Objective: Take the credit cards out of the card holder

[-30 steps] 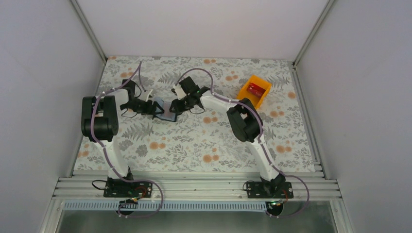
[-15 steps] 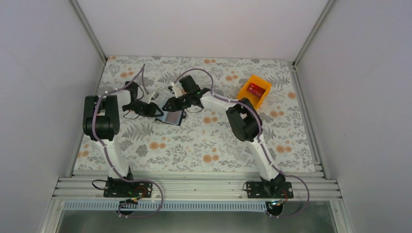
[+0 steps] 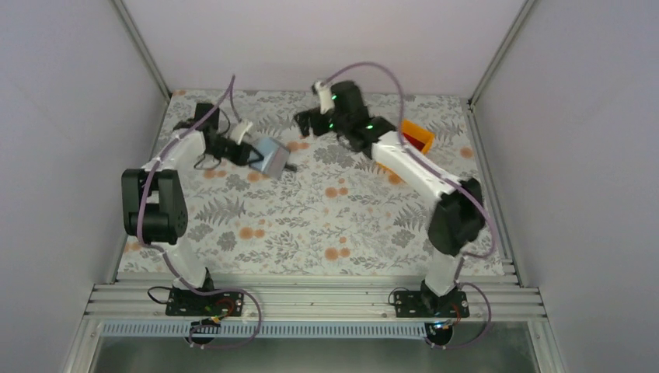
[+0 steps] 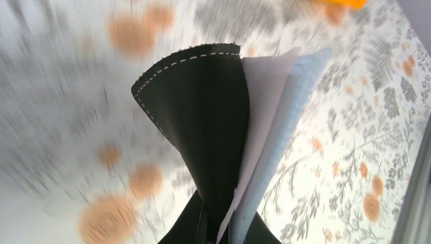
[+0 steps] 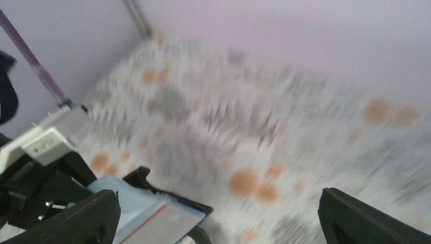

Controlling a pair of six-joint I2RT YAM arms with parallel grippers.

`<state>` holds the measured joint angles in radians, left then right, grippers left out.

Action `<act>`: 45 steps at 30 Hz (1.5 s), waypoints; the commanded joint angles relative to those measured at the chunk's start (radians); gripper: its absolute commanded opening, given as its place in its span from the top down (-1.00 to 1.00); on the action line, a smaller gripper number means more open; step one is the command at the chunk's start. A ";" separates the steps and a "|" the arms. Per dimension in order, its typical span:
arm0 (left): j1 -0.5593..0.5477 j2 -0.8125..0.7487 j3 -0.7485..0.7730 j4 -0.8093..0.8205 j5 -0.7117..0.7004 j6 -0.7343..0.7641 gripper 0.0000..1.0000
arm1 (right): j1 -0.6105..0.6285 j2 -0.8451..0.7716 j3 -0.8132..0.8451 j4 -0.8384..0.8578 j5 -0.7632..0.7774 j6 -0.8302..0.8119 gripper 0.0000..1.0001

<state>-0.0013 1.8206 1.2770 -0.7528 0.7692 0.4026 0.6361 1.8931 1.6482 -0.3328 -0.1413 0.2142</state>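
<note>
The two arm bases sit at 6 o'clock on the near rail. The left arm rises along the table's point(image 3: 311, 225) 9 o'clock side and bends inward. The right arm runs up the 3 o'clock side and reaches across toward 12.

The left gripper point(image 3: 256, 154) is at about 10 o'clock from the table's middle, closed on the wallet point(image 3: 272, 159). From above, the wallet shows as a grey-blue patch with a black edge, sticking out toward 3 o'clock from the fingers. Whether it touches the table cannot be told.

In the left wrist view the gripper point(image 4: 223, 231) pinches the wallet point(image 4: 203, 127) at its lower end. The black stitched outer flap fans out toward 11 o'clock, and the pale and grey-blue inner leaves spread toward 1 o'clock.

The right gripper point(image 3: 305, 124) is at 1 o'clock from the wallet, well apart from it and near the far edge. In its own blurred view the gripper point(image 5: 221, 218) stands wide open, with one finger point(image 5: 81, 218) at 8 o'clock, the other at 4, and nothing between them. The wallet point(image 5: 147, 213) lies at 7 o'clock in that view, blue inside up, with the left gripper point(image 5: 56, 183) just beside it.

The orange bin point(image 3: 416, 134) is at 2 o'clock on the table, partly hidden by the right arm. No cards can be made out for certain, in the wallet or the bin.
</note>
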 commanded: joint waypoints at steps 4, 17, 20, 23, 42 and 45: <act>-0.072 -0.163 0.399 -0.206 0.080 0.203 0.95 | -0.028 -0.369 0.038 0.207 0.235 -0.212 -0.99; -0.094 -0.341 0.823 -0.271 0.407 0.122 0.95 | -0.064 -0.632 -0.119 0.189 -0.501 -0.251 -0.99; -0.100 -0.360 0.828 -0.244 0.437 0.065 0.95 | -0.064 -0.599 -0.058 0.136 -0.578 -0.252 -0.99; -0.107 -0.373 0.820 -0.228 0.469 0.043 0.95 | -0.061 -0.568 -0.012 0.118 -0.596 -0.246 -0.93; -0.127 -0.381 0.801 -0.215 0.482 0.011 0.95 | -0.051 -0.508 0.034 0.073 -0.767 -0.334 0.12; -0.130 -0.383 0.792 -0.220 0.482 0.018 0.95 | -0.049 -0.493 0.039 0.085 -0.772 -0.309 0.29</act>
<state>-0.1261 1.4464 2.0750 -0.9745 1.2156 0.4076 0.5804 1.3781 1.6516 -0.2821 -0.8799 -0.1349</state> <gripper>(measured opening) 0.070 0.401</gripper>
